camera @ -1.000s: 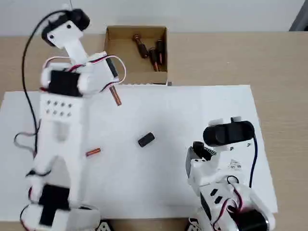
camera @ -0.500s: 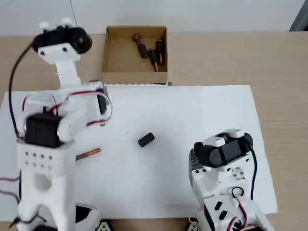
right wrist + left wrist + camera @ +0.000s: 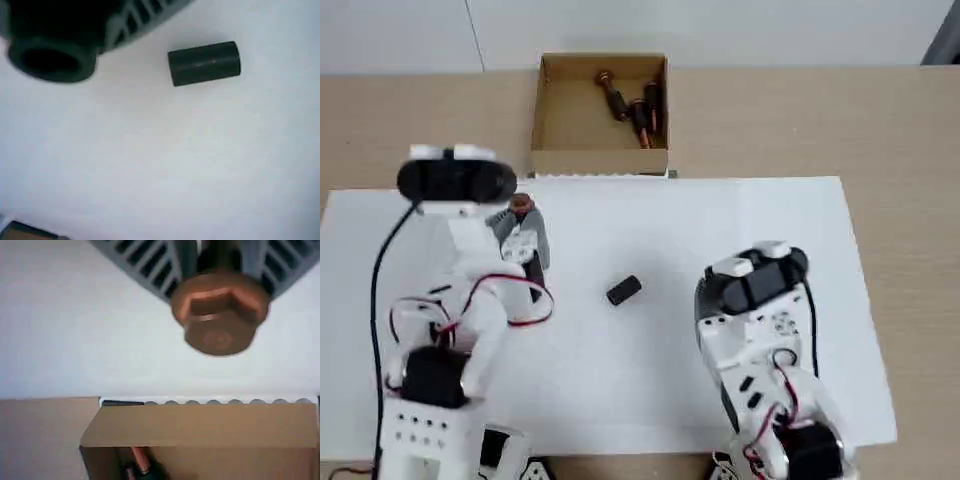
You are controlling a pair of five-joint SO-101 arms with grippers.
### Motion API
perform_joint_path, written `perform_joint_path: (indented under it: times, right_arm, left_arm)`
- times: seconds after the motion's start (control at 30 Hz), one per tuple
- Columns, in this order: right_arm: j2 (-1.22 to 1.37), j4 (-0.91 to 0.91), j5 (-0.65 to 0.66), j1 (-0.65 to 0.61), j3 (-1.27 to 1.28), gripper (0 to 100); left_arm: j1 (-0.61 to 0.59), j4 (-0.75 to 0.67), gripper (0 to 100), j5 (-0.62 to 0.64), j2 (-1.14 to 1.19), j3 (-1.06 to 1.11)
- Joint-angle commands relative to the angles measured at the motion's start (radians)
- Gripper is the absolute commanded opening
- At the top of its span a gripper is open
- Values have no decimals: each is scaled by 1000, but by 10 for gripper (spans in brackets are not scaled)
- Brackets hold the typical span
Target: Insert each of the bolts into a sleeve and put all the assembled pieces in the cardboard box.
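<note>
Left pincer (image 3: 216,254) clamped on bolt (image 3: 218,315) (head facing cardboard box (image 3: 200,426)), right pincer (image 3: 67,35) gripping black sleeve (image 3: 52,61), second sleeve (image 3: 204,63) loose nearby

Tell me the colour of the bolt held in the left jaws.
Copper-brown, with a metallic tone. The bolt shows best in the left wrist view.

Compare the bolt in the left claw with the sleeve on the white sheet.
The bolt is copper-coloured; the sleeve is black. The bolt has a hexagonal head; the sleeve is a plain tube. The left claw grips the bolt; the sleeve lies loose. Both are outside the cardboard box.
</note>
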Motion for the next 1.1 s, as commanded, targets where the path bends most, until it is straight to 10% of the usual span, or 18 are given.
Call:
perform_joint_path:
  times: [0.0, 0.5, 1.07]
  right_arm:
    - [-7, -131, 40, -22, 60, 4]
    - [-7, -536, 110, -285, 359, 4]
    - [2, -532, 278, -369, 359, 4]
  left_arm:
    - [5, -112, 6, -5, -127, 88]
    - [49, -431, 6, 25, -657, 631]
    - [158, -562, 6, 308, -674, 656]
